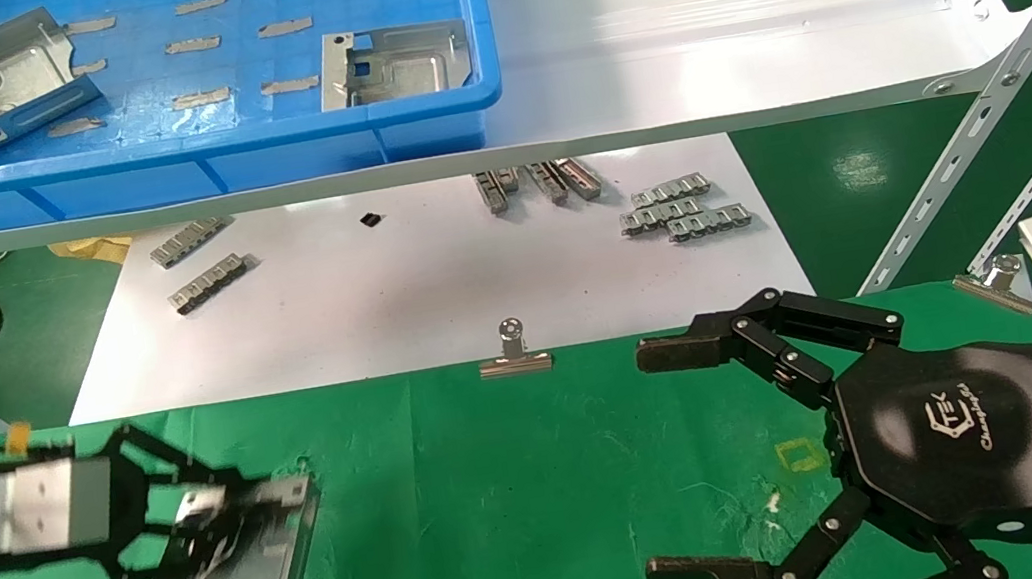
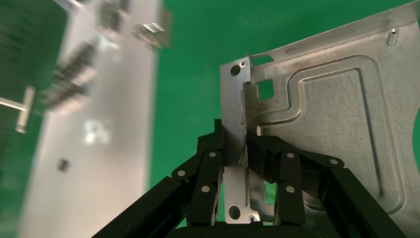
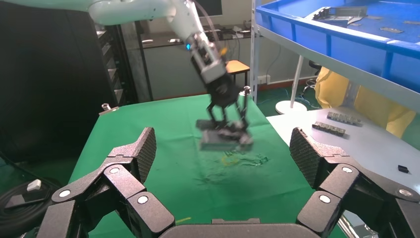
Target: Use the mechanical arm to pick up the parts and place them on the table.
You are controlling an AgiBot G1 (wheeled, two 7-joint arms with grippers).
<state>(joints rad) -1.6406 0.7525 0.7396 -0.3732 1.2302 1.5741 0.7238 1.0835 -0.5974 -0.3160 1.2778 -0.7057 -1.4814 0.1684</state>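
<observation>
My left gripper point(image 1: 190, 522) is shut on the folded rim of a grey sheet-metal part point(image 1: 242, 565) and holds it just above the green cloth table point(image 1: 507, 513) at the left. In the left wrist view the fingers point(image 2: 210, 163) pinch that rim on both sides, with the part point(image 2: 327, 114) spreading beyond. The right wrist view shows the left gripper point(image 3: 225, 116) with the part point(image 3: 223, 141) farther off. My right gripper point(image 1: 671, 459) is open and empty over the table's right side. Two more parts point(image 1: 2, 79) point(image 1: 394, 64) lie in the blue bin point(image 1: 255, 154).
The blue bin stands on a glossy white shelf board point(image 1: 740, 16). Below it, a matte white sheet point(image 1: 426, 292) carries several small silver link strips point(image 1: 682, 211). A binder clip point(image 1: 513, 355) holds the cloth's far edge. Slotted metal struts point(image 1: 987, 122) stand at the right.
</observation>
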